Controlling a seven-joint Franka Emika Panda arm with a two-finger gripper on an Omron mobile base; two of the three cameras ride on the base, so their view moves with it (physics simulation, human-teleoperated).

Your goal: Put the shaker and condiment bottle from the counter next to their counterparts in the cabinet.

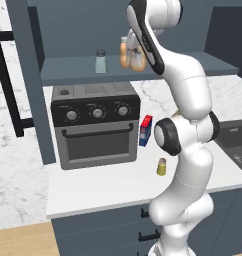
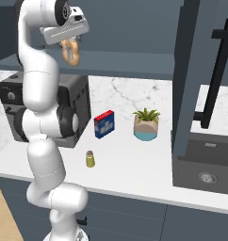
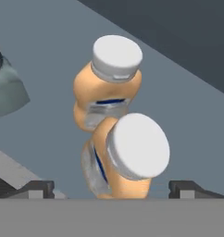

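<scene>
Our gripper (image 3: 111,187) stands spread wide, gripping nothing; the condiment bottle (image 3: 125,159) sits between the jaws on the cabinet (image 1: 73,70) shelf, touching the slim orange bottle (image 3: 107,81) beyond. We judge a straight retreat best, to avoid tipping either.

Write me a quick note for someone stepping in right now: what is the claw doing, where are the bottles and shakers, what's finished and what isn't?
Gripper: open, fingertips either side of the squat orange-tan condiment bottle, not squeezing it.
That bottle is on the dark slate-blue cabinet shelf, close against the slim orange bottle; contact unclear. The pale grey-blue shaker stands further along the shelf.
Done: condiment bottle delivered.
Left: the small olive-yellow shaker with grey cap sits on the white counter; it goes up beside the grey-blue one.
</scene>
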